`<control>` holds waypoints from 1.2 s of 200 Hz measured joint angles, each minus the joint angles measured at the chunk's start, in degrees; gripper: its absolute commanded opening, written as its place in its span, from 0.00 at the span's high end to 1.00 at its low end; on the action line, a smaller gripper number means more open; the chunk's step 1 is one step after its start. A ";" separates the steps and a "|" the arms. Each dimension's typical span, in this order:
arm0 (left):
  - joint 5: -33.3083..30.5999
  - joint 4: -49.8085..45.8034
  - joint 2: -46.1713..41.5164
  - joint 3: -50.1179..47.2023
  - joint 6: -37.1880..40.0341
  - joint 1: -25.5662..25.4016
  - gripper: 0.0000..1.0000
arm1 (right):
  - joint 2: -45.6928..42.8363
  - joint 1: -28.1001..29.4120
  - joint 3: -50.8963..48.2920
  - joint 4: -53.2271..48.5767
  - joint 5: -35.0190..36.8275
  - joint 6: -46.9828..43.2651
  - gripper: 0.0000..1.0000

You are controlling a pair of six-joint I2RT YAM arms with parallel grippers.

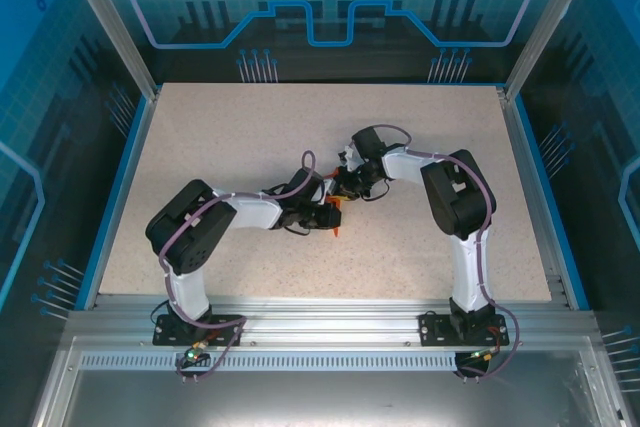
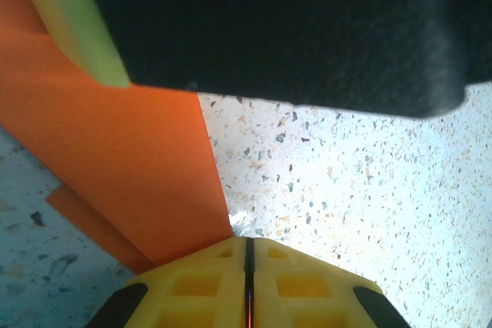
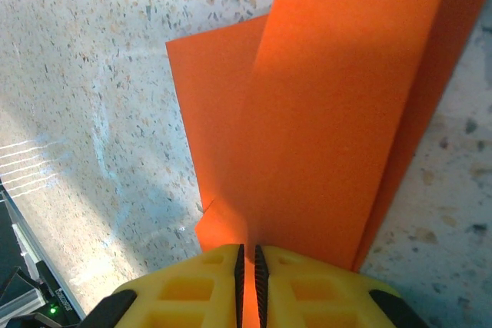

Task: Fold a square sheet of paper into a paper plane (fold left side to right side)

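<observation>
The orange-red sheet of paper sits mid-table, folded into layers, mostly hidden under the two wrists in the top view. My right gripper is shut on the sheet of paper; the paper runs up between its yellow pads, and its layered flaps fan out away from them. My left gripper is shut at the corner of the sheet of paper, with a thin orange line showing in the slit between its pads. The right gripper's black body hangs close over the sheet. The left gripper and right gripper nearly touch.
The speckled beige table has a blue rim and metal posts at the back corners. An aluminium rail carries both arm bases along the near edge.
</observation>
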 measured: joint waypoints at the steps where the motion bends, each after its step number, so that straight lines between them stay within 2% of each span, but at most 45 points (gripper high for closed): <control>1: -0.02 0.00 0.00 0.00 0.00 0.00 0.89 | 0.00 0.00 0.00 -0.02 0.00 0.00 0.84; 81: -3.89 -5.29 -2.32 0.11 5.09 -2.93 0.91 | 0.37 -0.07 0.61 -1.07 -0.22 -0.68 0.84; 144: -2.58 -8.96 -3.17 -0.17 8.59 -7.72 0.92 | 0.63 -0.04 1.29 -2.14 -0.24 -0.66 0.84; 177: -1.84 -8.17 -4.50 -1.88 8.39 -8.04 0.92 | 0.66 -0.04 1.38 -2.32 -0.26 -0.63 0.84; 207: -0.68 -12.22 -9.33 -3.39 8.33 -8.39 0.91 | 0.68 -0.04 1.42 -2.38 -0.26 -0.66 0.84; 240: -0.28 -12.35 -15.04 -3.08 8.35 -6.01 0.90 | 0.68 -0.04 1.44 -2.40 -0.26 -0.63 0.84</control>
